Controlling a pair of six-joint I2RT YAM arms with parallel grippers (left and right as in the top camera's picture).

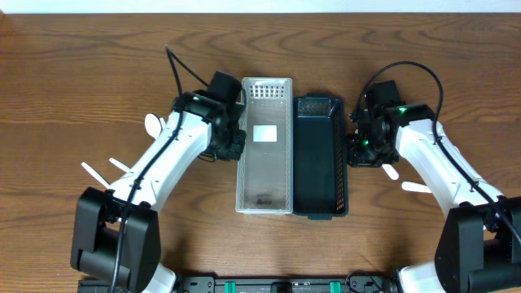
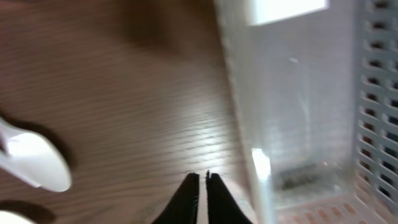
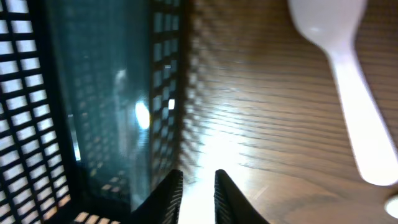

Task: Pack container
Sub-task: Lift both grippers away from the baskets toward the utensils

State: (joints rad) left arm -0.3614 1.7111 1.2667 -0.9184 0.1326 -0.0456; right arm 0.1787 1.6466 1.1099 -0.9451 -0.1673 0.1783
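overhead, we see the white bin and dark bin touching side by side at centre; our left gripper is pressed together left of them, our right gripper slightly spread, both empty

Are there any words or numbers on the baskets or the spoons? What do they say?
No text can be read anywhere.
The white patch in the white basket: blank, no letters show.
The dark smudge near that basket's end: too small and blurred to tell if it is writing.
The dark basket and the spoon: no markings show.
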